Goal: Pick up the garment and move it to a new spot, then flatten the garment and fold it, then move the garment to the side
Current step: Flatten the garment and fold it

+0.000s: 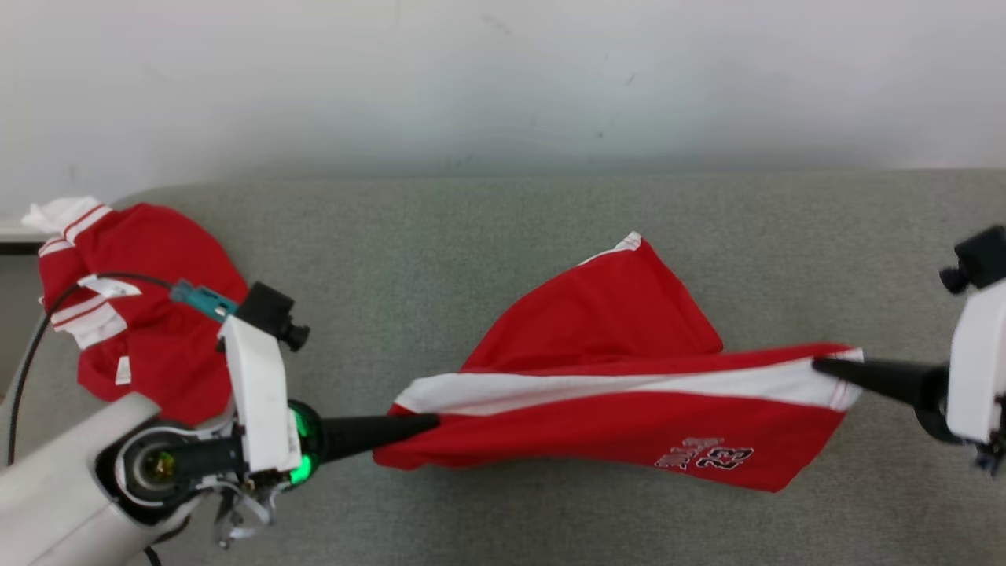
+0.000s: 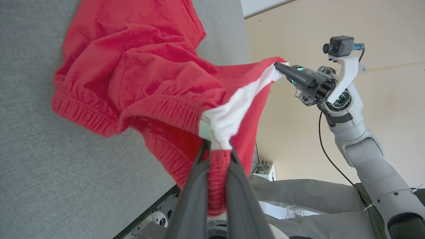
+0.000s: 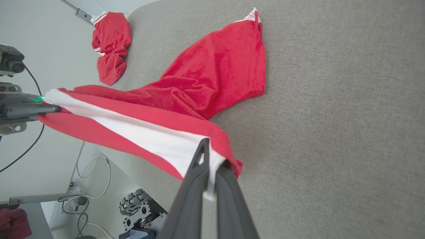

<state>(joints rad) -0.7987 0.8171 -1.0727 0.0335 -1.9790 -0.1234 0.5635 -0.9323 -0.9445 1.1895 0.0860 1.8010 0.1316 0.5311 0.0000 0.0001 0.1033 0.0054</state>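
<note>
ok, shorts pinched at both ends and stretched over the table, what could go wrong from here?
1. The left pincer and right pincer each pinch only a small bit of the red shorts at the white stripe; more pull could slip an end free.
2. The far leg lies bunched on the grey table; lowering now may trap creases.
3. The crumpled red garment sits beside the left arm and could snag.

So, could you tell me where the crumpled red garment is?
In the head view, the crumpled garment lies at the table's far-left corner, behind the left wrist camera.
</note>
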